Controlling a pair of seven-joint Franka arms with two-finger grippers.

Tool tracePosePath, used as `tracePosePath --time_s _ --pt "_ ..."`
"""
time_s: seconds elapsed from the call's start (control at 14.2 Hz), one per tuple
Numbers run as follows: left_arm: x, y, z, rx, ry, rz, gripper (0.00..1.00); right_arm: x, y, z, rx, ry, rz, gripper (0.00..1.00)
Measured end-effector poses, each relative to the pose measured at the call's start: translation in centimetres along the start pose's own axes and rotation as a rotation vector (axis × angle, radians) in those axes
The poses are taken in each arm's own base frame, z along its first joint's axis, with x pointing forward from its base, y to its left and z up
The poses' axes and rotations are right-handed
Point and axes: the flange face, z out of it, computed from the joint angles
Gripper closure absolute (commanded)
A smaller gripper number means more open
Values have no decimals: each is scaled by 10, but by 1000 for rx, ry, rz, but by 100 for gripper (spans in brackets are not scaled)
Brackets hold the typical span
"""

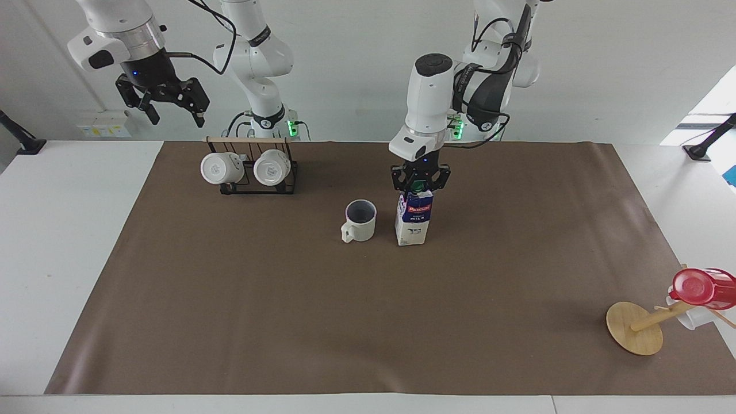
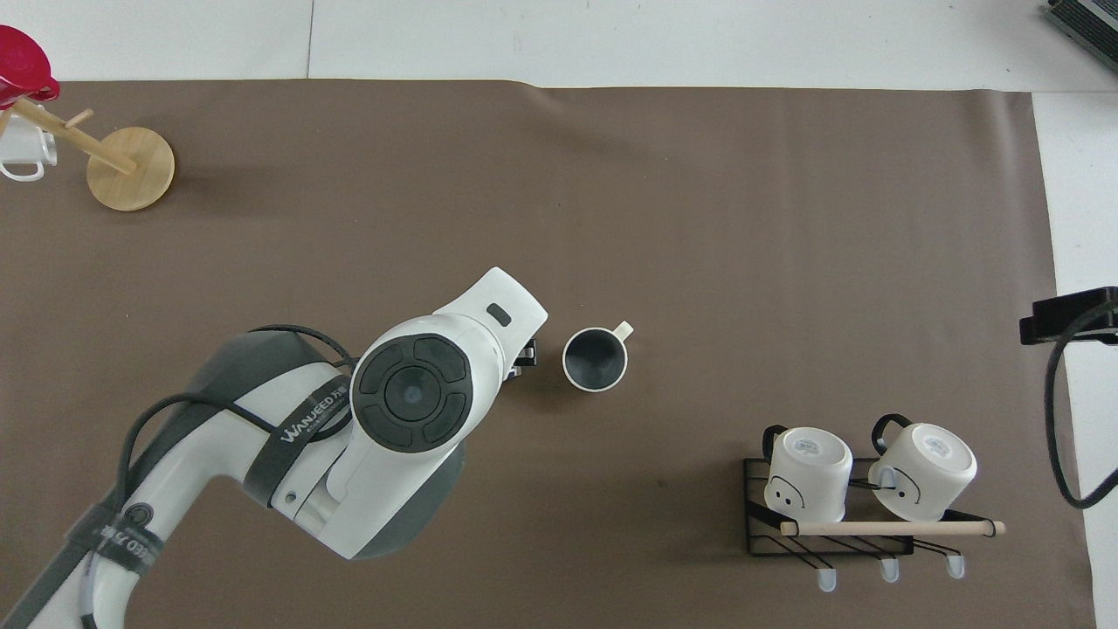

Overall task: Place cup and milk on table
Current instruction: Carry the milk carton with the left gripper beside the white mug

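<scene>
Upright on the brown-covered table (image 1: 230, 322), the milk (image 1: 414, 219) stands just beside the cup (image 1: 360, 221), at the cup's three o'clock in the facing view. Directly over the carton's cap sits the left gripper (image 1: 420, 183), its fingers around the cap, though whether they still pinch it I cannot tell. Meanwhile the right gripper (image 1: 171, 112) waits with fingers spread wide, empty, off to the side of the mug rack (image 1: 253, 172) at roughly ten o'clock from the cup.

A plain white wall (image 1: 356, 63) rises at the robots' end; daylight enters by the left arm's end.
</scene>
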Motion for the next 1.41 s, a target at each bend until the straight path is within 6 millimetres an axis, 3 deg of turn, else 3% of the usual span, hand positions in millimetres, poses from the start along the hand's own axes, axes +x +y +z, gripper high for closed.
tracePosePath --time_s 0.14,0.42,0.92,1.41 --pt "0 0 0 0 0 12 32 0 0 0 0 0 1 0" --pt "0 0 1 1 -1 54 0 0 1 0 0 0 1 0" --pt "0 0 -1 6 -7 55 0 0 2 1 0 -1 5 0" --pt "21 -3 -52 -45 -59 -25 0 0 2 0 0 -1 5 0"
